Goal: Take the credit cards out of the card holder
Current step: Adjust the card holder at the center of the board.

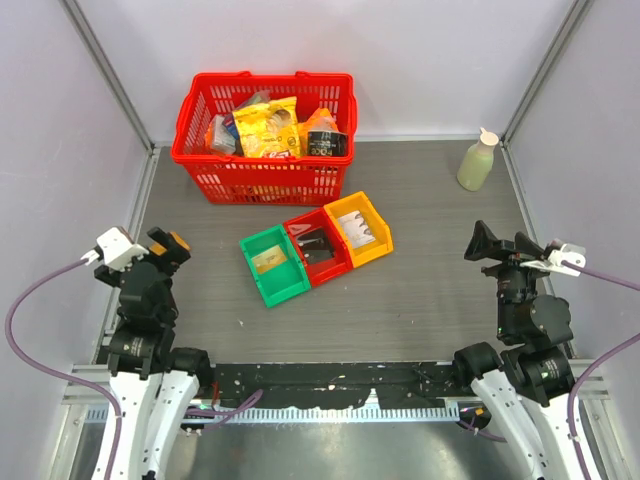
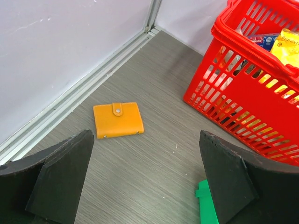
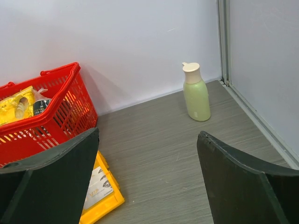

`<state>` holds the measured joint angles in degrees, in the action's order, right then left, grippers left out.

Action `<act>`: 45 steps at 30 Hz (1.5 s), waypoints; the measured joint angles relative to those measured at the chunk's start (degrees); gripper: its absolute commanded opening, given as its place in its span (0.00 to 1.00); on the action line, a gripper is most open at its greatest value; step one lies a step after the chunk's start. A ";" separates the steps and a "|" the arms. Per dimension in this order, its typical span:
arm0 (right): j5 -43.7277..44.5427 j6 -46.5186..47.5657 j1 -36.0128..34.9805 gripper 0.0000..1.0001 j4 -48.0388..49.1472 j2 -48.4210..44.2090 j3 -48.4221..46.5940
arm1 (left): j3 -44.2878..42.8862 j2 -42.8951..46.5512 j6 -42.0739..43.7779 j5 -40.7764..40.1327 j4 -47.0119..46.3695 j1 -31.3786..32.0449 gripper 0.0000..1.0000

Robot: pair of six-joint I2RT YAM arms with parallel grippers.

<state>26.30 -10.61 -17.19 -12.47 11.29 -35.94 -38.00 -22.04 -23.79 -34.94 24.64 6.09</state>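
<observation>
Grey wood-grain table (image 1: 430,200), pale walls. Red basket (image 1: 262,180) at the back, three small bins (image 1: 283,291) in front of it. My left claw (image 2: 145,140) and right claw (image 3: 148,135) gape wide, holding nothing. The card holder (image 2: 117,120) lies flat and closed near the left wall, apart from my left claw; its contents are hidden

The card holder (image 2: 117,120) is lying snapped shut near the tabletop's left edge, apart from the left gripper (image 2: 145,140), which is gaping wide.
</observation>
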 measured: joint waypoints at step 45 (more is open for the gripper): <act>-2.73 -0.26 -2.71 0.89 1.95 -10.58 3.10 | -34.73 -83.19 3.06 36.15 1.68 -28.50 1.00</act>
<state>23.57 -10.87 -19.90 -10.52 0.71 -32.84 -72.73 -105.23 -20.73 1.21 26.33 -22.41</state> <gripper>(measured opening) 0.896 0.995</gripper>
